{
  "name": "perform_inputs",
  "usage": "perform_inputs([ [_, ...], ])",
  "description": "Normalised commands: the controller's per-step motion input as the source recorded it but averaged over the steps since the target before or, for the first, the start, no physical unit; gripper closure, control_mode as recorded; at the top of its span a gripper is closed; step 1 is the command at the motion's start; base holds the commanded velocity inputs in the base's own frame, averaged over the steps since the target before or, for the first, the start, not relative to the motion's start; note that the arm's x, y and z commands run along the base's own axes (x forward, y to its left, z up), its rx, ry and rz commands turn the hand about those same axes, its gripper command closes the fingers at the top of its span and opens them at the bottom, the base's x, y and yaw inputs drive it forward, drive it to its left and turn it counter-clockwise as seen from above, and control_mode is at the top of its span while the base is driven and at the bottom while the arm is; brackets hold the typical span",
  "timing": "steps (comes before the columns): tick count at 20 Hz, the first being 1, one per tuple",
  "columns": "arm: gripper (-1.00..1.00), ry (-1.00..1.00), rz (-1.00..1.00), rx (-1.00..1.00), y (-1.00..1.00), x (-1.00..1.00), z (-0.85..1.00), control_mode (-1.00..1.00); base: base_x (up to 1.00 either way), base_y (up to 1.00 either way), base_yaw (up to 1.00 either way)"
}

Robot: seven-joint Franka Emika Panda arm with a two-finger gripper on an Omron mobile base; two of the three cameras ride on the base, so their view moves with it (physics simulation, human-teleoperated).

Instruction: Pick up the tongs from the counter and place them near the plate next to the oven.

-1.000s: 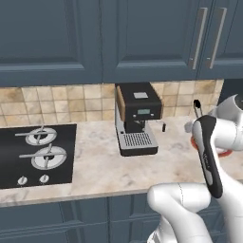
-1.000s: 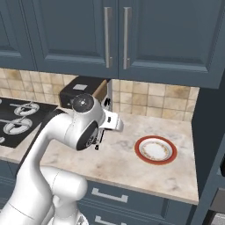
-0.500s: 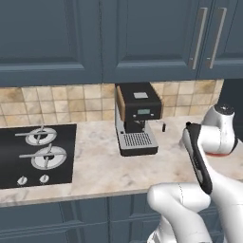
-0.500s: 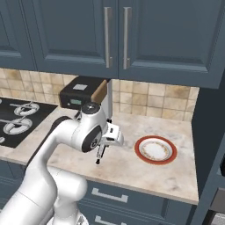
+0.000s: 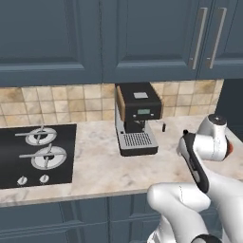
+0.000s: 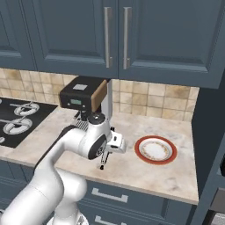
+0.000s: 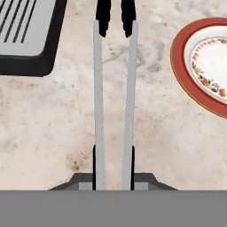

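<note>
The gripper (image 7: 113,170) is clamped on the tongs (image 7: 114,88), which hang above the bench (image 7: 53,124) with their long axis running level across the gripper, the black ends farthest from it. The plate (image 7: 201,66) lies on the bench to one side of the gripper, near the tongs but apart from them. The tongs are slim, two silver-grey arms almost parallel. I judge the next move is lowering them beside the plate.

A black-and-steel coffee machine (image 5: 136,118) stands against the tan tiled wall (image 5: 57,99). At its nine o'clock lies a black hob (image 5: 33,154) with two steel burners. Dark blue cupboards (image 6: 118,35) with silver handles hang at twelve o'clock.
</note>
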Motion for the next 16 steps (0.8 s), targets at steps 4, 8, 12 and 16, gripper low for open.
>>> perform_inputs([
  [4, 1.0, 0.05, -0.02, 0.0, -0.16, 0.53, -0.33, -1.0, 0.0, 0.0, 0.0],
  [8, 1.0, 0.04, -0.07, 0.0, -0.1, 0.61, -0.22, -1.0, 0.0, 0.0, 0.0],
  [12, 1.0, 0.07, -0.04, 0.01, -0.2, 0.57, -0.19, -1.0, 0.0, 0.0, 0.0],
  [16, 1.0, 0.05, 0.0, 0.06, -0.33, 0.57, -0.14, -1.0, 0.0, 0.0, 0.0],
])
